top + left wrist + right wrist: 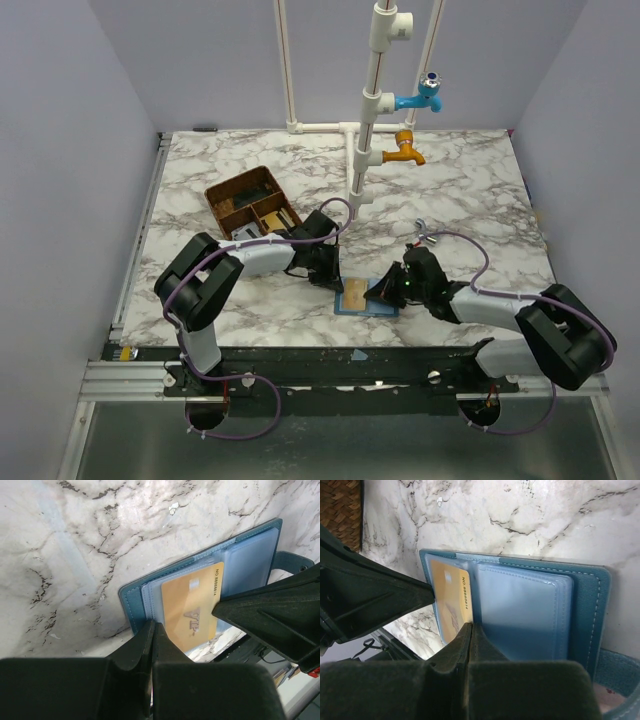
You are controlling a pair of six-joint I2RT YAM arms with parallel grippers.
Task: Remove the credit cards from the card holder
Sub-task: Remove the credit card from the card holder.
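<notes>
The left arm [255, 260] and the right arm [490, 305] are each wearing a pale grey shell between bulky black joints, and the black housings are looking rounded and matte. A thin purple cable [349, 205] is running along each arm and is looping under the bases [205, 378]. The fingers [270, 615] are showing as black wedges, pointed at the tips.

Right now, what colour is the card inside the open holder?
Gold-yellow; the card shows best in the left wrist view.
</notes>
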